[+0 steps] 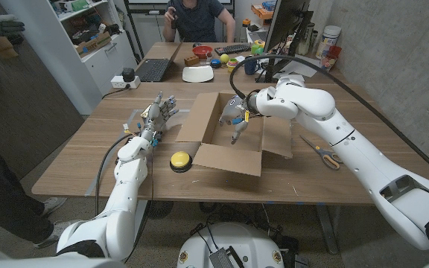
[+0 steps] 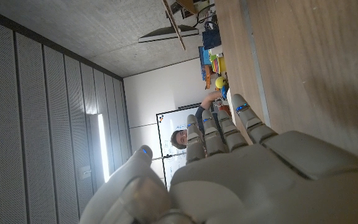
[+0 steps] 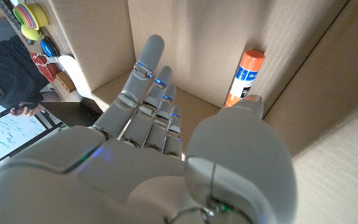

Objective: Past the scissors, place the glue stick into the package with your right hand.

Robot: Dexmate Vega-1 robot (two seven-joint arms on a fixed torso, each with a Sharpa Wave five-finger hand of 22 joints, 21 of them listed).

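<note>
At the middle of the bench (image 1: pixel 80 160) stands the package (image 1: pixel 226 160), an open cardboard box with its flaps folded outward; the right hand (image 1: pixel 238 119) reaches over its far right rim and hangs inside the opening, fingers (image 3: pixel 146 71) spread and pointing down, holding nothing; in the right wrist view the glue stick (image 3: pixel 245 78), white with an orange cap, lies inside the box against a cardboard wall, in the corner where two walls meet, just beside the thumb tip but, as far as the picture tells, apart from it; whether the stick stands or leans I cannot tell. To the right of the box, well apart from it, the scissors (image 1: pixel 324 155) lie flat on the wood, under the right forearm. To the left, the left hand (image 1: pixel 157 116) rests near the box's left flap, fingers extended and slightly apart, gripping nothing; the left wrist view shows its palm side with the bench surface alongside. Just near the box's left corner sits a yellow button (image 1: pixel 179 160) on a dark base. At the far end of the bench are a laptop (image 1: pixel 155 69), a white dish (image 1: pixel 198 74), and small coloured toys; a person (image 1: pixel 198 16) in a dark shirt sits behind them; a monitor (image 1: pixel 283 30) stands at the far right.
</note>
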